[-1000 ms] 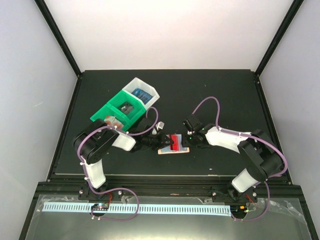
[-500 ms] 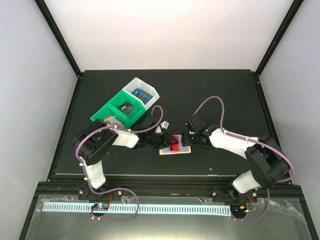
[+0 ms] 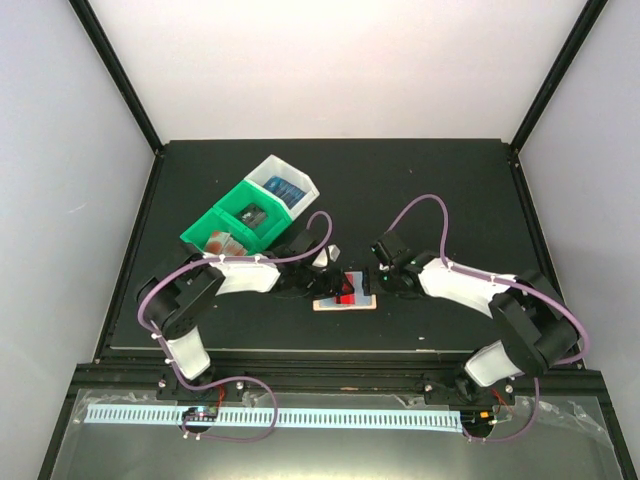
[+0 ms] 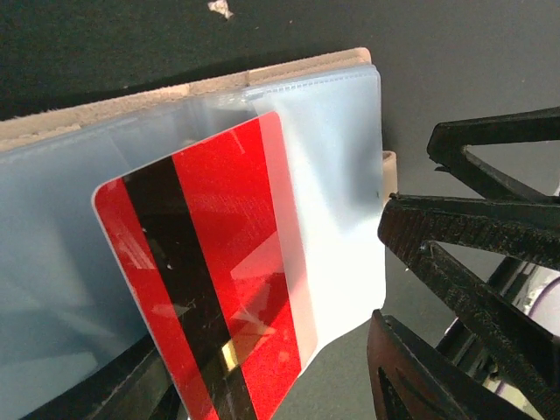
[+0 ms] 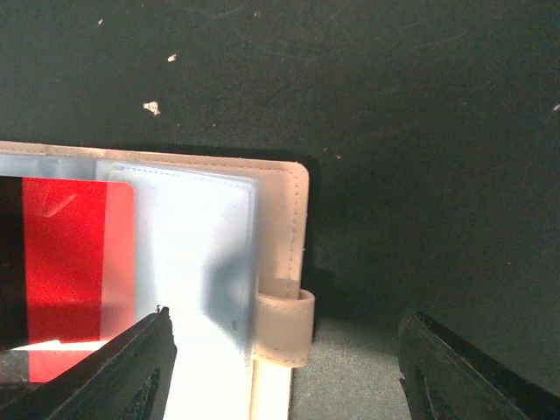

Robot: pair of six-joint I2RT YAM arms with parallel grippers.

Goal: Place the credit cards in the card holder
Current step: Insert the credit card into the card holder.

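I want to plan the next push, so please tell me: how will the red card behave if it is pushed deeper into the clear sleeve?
The red card looks flat and straight-edged, so it probably stays stiff and slides rather than bends. Its glossy face may be slippery. The clear sleeve looks thin and wavy, so it may buckle or lift.

The red card (image 4: 214, 271) runs off the left wrist view's bottom edge.

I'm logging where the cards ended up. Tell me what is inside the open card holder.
A red card with a black stripe sits in a clear plastic sleeve of the tan card holder. Whether other cards lie under the cloudy sleeves cannot be seen.
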